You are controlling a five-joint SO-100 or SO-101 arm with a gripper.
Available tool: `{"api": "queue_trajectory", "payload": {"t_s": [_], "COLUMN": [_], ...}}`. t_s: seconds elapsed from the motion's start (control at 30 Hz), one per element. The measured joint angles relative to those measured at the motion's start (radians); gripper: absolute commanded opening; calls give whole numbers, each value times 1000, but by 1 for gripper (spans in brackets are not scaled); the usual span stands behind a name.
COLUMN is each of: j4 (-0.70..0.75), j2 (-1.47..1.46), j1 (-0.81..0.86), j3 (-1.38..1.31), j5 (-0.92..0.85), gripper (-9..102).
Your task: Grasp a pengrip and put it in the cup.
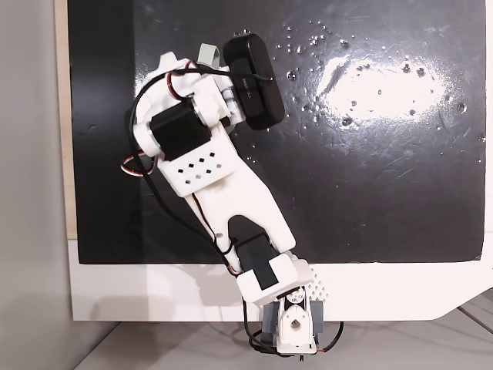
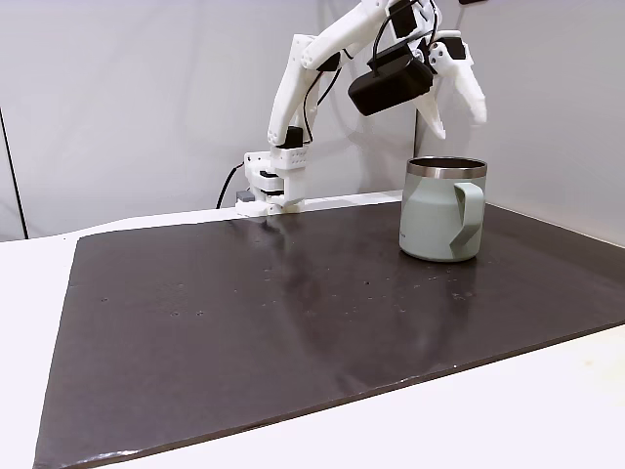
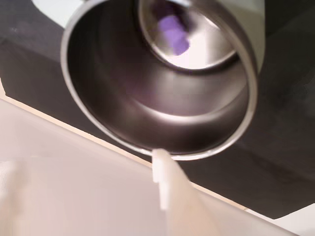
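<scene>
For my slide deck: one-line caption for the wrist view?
Purple pengrip lying on the shiny bottom of the cup, seen from above.

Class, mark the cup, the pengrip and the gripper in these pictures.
cup (image 2: 430, 220): a fixed view, on its pale outer wall.
pengrip (image 3: 173, 35): wrist view, on the purple tube at the cup's bottom.
gripper (image 2: 454, 112): a fixed view, between the fingertips above the cup.

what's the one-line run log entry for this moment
pengrip: inside cup | gripper: open, above cup | mat: bare
</scene>
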Motion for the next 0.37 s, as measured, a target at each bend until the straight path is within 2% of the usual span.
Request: {"api": "queue_trajectory", "payload": {"t_s": [0.37], "j4": [0], "j2": [0], "j1": [-15], "j3": [-18], "j5": [-58], "gripper": [43]}}
